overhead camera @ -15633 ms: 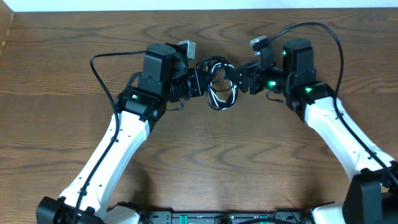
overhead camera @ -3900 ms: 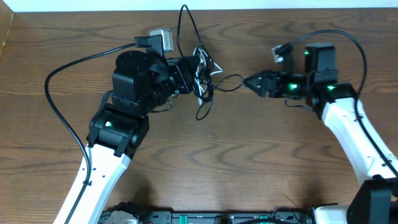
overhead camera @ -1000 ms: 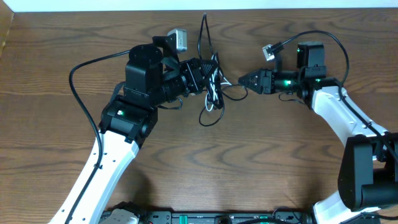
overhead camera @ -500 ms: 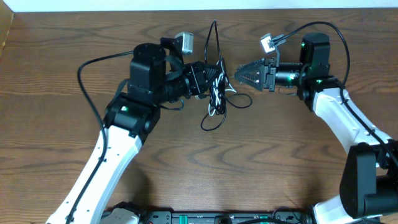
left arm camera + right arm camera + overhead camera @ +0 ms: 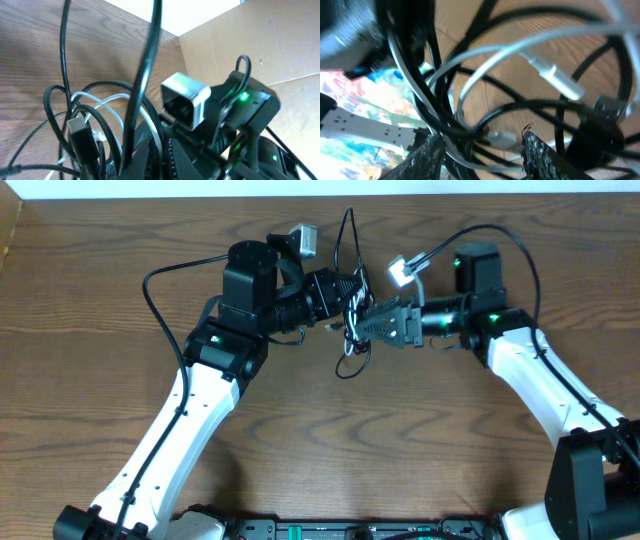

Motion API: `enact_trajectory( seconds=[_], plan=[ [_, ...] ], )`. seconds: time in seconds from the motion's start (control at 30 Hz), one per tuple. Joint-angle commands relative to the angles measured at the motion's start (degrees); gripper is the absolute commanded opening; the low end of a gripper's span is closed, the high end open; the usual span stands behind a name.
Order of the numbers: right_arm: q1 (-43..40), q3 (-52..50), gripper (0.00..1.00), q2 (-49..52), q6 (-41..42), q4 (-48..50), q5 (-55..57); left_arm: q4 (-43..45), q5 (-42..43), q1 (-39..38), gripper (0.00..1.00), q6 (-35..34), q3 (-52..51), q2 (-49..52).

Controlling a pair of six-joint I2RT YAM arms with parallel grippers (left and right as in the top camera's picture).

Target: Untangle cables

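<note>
The cables (image 5: 350, 330) are a tangled bunch of thin black cords and one white cord, held above the table between the two arms. One black strand (image 5: 347, 225) sticks up toward the far edge, and a loop (image 5: 347, 368) hangs down. My left gripper (image 5: 338, 292) is shut on the bunch; in the left wrist view its jaws (image 5: 162, 160) clamp black and white strands (image 5: 95, 120). My right gripper (image 5: 366, 326) is open with its fingers pushed into the bunch. In the right wrist view its jaws (image 5: 485, 155) straddle black cords and the white cord with its plug (image 5: 555, 77).
The brown wooden table (image 5: 330, 450) runs under both arms. The thick black wires of the arms arc out at the left (image 5: 150, 285) and at the right (image 5: 520, 240). A cardboard wall (image 5: 260, 45) stands behind the right arm.
My right gripper has moved left into the cable bunch. My left gripper, still shut on the bunch, has shifted a little to the right.
</note>
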Motion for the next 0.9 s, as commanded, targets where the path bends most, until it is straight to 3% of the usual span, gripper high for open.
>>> enact_trajectory(
  seconds=[0.0, 0.17, 0.63, 0.87],
  plan=[
    [0.17, 0.46, 0.47, -0.81, -5.22, -1.53, 1.22, 0.66, 0.52, 0.87, 0.07, -2.32, 1.16, -0.76],
    [0.96, 0.46, 0.48, -0.81, -5.92, -1.29, 1.9, 0.68, 0.52, 1.64, 0.07, -6.14, 1.16, -0.76],
    [7.21, 0.46, 0.53, -0.81, -3.63, 3.56, 6.67, 0.66, 0.59, 1.57, 0.08, -6.25, 1.16, -0.74],
    [11.21, 0.46, 0.37, -0.81, -0.28, 4.11, 16.28, 0.66, 0.81, 1.46, 0.07, -7.45, 1.16, -0.74]
  ],
)
